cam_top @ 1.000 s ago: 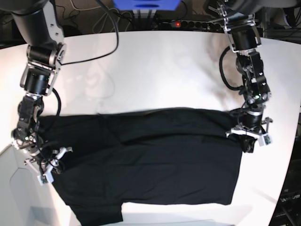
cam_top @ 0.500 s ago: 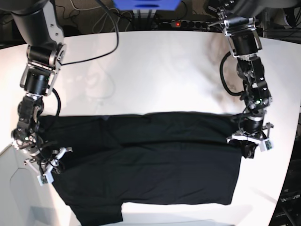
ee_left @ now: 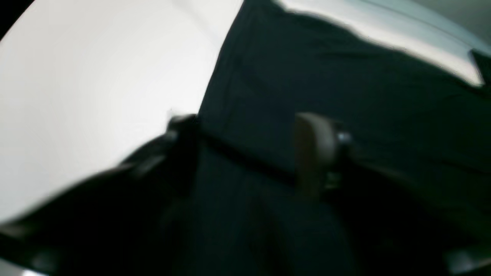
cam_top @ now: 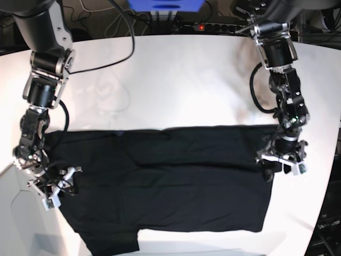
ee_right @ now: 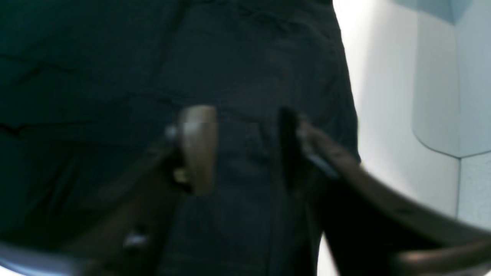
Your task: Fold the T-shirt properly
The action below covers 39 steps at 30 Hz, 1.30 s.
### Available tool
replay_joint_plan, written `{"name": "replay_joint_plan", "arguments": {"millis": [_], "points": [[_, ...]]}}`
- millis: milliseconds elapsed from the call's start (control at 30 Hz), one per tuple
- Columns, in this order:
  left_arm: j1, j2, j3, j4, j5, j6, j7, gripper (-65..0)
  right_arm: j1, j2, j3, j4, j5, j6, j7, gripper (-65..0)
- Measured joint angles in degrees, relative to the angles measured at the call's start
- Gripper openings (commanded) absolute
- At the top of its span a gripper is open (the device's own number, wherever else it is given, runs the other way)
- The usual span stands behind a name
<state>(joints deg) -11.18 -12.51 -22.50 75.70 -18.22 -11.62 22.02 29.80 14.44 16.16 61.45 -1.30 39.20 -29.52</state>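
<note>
The black T-shirt (cam_top: 176, 181) lies spread flat on the white table (cam_top: 176, 80), with its far edge folded toward the front. No print shows on it. My left gripper (cam_top: 281, 166) stands at the shirt's right edge. In the left wrist view this gripper (ee_left: 249, 153) is open, its fingers (ee_left: 314, 153) spread over a dark fold of the shirt (ee_left: 345, 76). My right gripper (cam_top: 57, 190) is at the shirt's left edge. The right wrist view shows it (ee_right: 243, 149) open too, with cloth (ee_right: 115, 76) lying loose under both fingers (ee_right: 197, 149).
Cables and a power strip (cam_top: 213, 26) run along the back beyond the table, beside a blue box (cam_top: 165, 4). A black cable (cam_top: 106, 64) crosses the table's back left. The table's edge curves close by my left gripper on the right.
Both grippers went from shut to open and let go of the shirt. The left arm barely moved, and the shirt's far edge stayed about where it was on the table.
</note>
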Motion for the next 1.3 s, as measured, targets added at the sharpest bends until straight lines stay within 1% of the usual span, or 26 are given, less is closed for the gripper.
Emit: {"name": "replay_joint_plan", "arguments": {"millis": [33, 100, 200, 300, 367, 500, 700, 767, 867, 1033, 1200, 1300], "points": [[-0.13, -0.02, 0.0, 1.01, -0.02, -0.17, -0.28, -20.0, 0.0, 0.02, 0.0, 0.04, 0.02, 0.0, 0.0, -27.2], [0.35, -0.07, 0.0, 2.71, -0.13, -0.22, -1.07, -21.3, 0.0, 0.02, 0.0, 0.07, 0.0, 0.0, 0.02, -24.8], [3.37, 0.07, -0.85, 3.74, -0.24, -0.37, -0.76, -21.4, 0.0, 0.0, 0.17, 0.09, 0.04, 0.0, -0.24, -24.6], [7.08, 0.61, -5.77, 3.26, -0.04, -0.09, 0.04, -21.4, -1.16, 0.0, 0.33, 2.36, 0.07, 0.02, -0.26, -24.6], [9.6, 0.39, -7.98, 3.21, -0.31, 0.17, -0.37, -21.4, -3.39, 0.0, 0.39, 5.4, 0.07, 0.02, -0.35, -24.6], [13.03, 0.46, -8.52, 3.15, -0.24, -0.2, -0.2, -21.3, -7.06, -0.2, 0.42, 10.29, 0.11, 0.02, -0.44, -24.7], [12.59, 0.76, -8.15, -3.69, -0.46, -0.42, -0.28, -21.3, -10.58, -0.04, 0.81, 11.56, 0.24, 0.0, -0.39, -24.8], [12.57, 0.87, -8.15, -4.72, -0.42, -0.37, -0.74, -21.3, -11.78, -0.5, 3.56, 11.52, 0.26, 0.04, -0.48, -24.8], [12.02, 0.72, -8.15, -5.55, -0.46, -0.24, -0.85, -21.4, -12.2, 0.02, 7.85, 11.5, 0.07, 0.02, -0.66, -24.7], [9.97, 0.7, -8.15, -8.9, -0.7, -0.46, -2.82, -21.6, -13.22, 0.15, 13.84, 11.63, 0.15, 0.0, -0.35, -24.3], [8.61, 0.31, -7.96, -10.84, -0.87, -0.59, -3.39, -21.7, -16.52, 1.14, 14.53, 11.65, 0.0, 0.04, -0.59, -24.8], [8.57, 0.11, -5.49, -10.88, -0.66, -0.37, -4.02, -21.7, -17.79, 1.29, 14.19, 11.63, 0.15, 0.07, -0.46, -24.8]]}}
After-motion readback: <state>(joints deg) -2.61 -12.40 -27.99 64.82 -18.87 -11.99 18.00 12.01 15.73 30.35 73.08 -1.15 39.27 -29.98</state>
